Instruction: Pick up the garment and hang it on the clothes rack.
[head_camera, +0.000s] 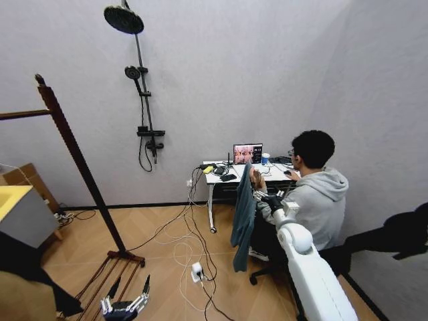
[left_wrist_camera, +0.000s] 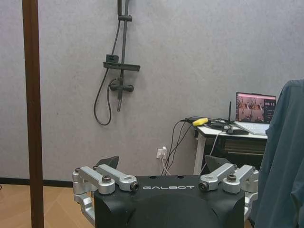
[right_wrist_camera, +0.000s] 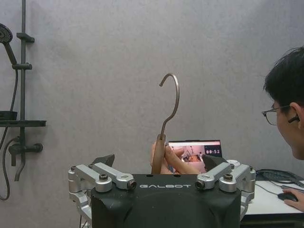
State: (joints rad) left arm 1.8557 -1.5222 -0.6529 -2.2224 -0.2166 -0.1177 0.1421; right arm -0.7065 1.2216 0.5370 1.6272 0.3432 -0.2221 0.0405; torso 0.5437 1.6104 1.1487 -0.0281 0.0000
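Clothes rack (head_camera: 80, 160) at left, rail bare: nothing hung yet. Left gripper (head_camera: 124, 306) low beside its foot, spread open, empty. Teal garment (head_camera: 243, 217) dangling mid-room off hanger (right_wrist_camera: 167, 121), person's hand (right_wrist_camera: 167, 159) steadying it by right gripper (head_camera: 272, 202); fingers' state: spread open.

The garment (head_camera: 243, 214) is a long, dark blue-green jacket. It hangs down soft and loose from a hanger (right_wrist_camera: 167, 124) with a metal hook. The clothes rack (head_camera: 77, 157) is tall, dark red-brown wood, well apart from the jacket. Its post has a knob on top, and low slats sit by the floor.
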